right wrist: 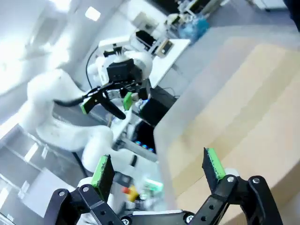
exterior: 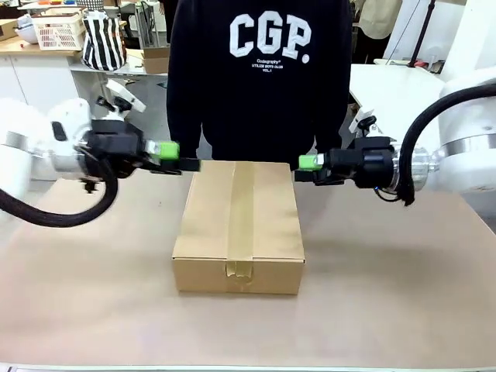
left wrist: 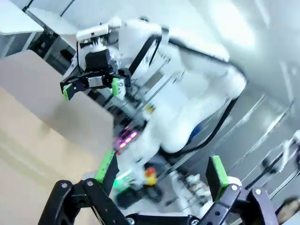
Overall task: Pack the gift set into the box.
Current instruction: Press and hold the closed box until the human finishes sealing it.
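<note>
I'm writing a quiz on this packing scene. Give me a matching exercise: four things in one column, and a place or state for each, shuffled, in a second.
Things:
1. box
2. left end effector
3. right end effector
4. person's black sweatshirt

Places or states:
A. open, at the box's far right corner
B. behind the box, at the table's far side
C. closed, with tape along its top
D. open, at the box's far left corner

Pairs: 1-C, 2-D, 3-A, 4-B
</note>
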You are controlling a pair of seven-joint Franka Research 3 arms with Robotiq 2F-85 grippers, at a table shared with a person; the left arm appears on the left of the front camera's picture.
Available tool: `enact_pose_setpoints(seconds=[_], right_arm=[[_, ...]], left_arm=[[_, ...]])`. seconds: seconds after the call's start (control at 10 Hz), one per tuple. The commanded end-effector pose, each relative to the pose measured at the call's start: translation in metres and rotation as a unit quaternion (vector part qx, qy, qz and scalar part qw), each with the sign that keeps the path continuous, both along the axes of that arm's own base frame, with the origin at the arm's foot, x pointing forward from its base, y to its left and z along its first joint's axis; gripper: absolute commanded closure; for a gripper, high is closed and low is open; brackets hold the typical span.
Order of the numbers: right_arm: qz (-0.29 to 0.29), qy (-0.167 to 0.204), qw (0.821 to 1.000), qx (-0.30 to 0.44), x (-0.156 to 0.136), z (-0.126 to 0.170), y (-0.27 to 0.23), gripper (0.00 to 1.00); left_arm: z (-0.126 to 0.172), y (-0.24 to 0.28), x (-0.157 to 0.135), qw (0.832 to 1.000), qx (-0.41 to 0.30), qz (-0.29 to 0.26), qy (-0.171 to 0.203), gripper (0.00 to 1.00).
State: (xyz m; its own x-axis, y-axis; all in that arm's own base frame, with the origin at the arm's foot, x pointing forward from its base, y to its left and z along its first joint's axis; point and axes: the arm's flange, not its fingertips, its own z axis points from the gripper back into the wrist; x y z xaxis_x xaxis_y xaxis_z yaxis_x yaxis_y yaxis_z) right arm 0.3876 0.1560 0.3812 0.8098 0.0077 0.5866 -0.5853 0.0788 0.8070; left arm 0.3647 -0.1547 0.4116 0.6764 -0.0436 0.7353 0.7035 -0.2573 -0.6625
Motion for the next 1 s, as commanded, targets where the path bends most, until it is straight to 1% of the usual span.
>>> enact_pose_setpoints(seconds=[0.0,0.1,0.2,0.3,0.4,0.5,0.6,0.7,0.9], right_arm=[[0.011,0.117,0.993,-0.006,-0.012,0.026,-0.022,0.00],[-0.002,0.146,0.989,0.004,-0.013,0.032,-0.043,0.00],[-0.011,0.168,0.986,0.009,-0.015,0.032,-0.059,0.00],[-0.022,0.162,0.986,0.023,-0.017,0.031,-0.072,0.00],[-0.028,0.151,0.987,0.042,-0.018,0.027,-0.082,0.00],[-0.015,0.141,0.988,0.057,-0.018,0.019,-0.087,0.00],[-0.012,0.139,0.989,0.041,-0.014,0.008,-0.086,0.00],[-0.030,0.158,0.986,0.039,-0.004,0.031,-0.084,0.00],[-0.030,0.158,0.986,0.039,-0.004,0.031,-0.084,0.00]], left_arm=[[0.004,0.024,-0.019,0.983,-0.027,0.064,0.172,0.00],[-0.004,0.047,-0.022,0.970,-0.027,0.085,0.225,0.00],[-0.013,0.069,-0.026,0.958,-0.040,0.092,0.269,0.00],[-0.023,0.092,-0.030,0.940,-0.036,0.127,0.315,0.00],[-0.037,0.109,-0.033,0.912,0.003,0.148,0.383,0.00],[-0.047,0.120,-0.028,0.901,0.023,0.142,0.409,0.00],[-0.034,0.110,0.027,0.935,-0.011,0.131,0.328,0.00],[-0.034,0.110,0.027,0.935,-0.011,0.131,0.328,0.00],[-0.034,0.110,0.027,0.935,-0.011,0.131,0.328,0.00]])
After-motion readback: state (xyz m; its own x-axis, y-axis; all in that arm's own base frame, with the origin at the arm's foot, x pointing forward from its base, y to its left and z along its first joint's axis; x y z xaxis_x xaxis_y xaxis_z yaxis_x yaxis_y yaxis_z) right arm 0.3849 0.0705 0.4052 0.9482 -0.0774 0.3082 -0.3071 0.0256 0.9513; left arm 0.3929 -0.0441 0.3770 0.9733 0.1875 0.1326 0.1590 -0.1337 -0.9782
